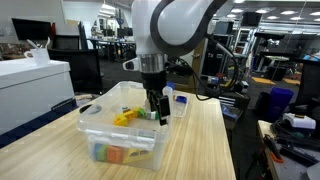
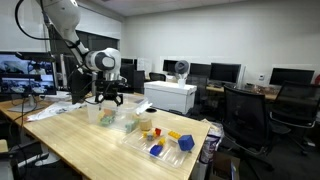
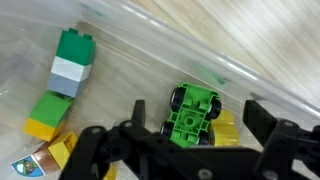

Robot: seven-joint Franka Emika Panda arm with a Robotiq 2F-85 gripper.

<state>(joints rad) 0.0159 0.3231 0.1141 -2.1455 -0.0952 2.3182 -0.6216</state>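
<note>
Honestly, the hand (image 1: 156,110) is hanging wide open over the clear plastic bin (image 1: 85,113) on the bench (image 1: 205,140), straddling the green wheeled brick (image 3: 193,118) lying by the bin's wall. I'd be centring both fingers across its sides and dropping straight, dodging the yellow brick (image 3: 226,124) touching it. No readable writing is showing anywhere.

Bin (image 1: 95,125) on table (image 1: 210,140) at frame centre, gripper (image 1: 157,116) hanging in its right part, in wrist view wheeled piece (image 3: 193,112) at lower centre between the fingers, brick stack (image 3: 62,80) at left, both on bin floor
</note>
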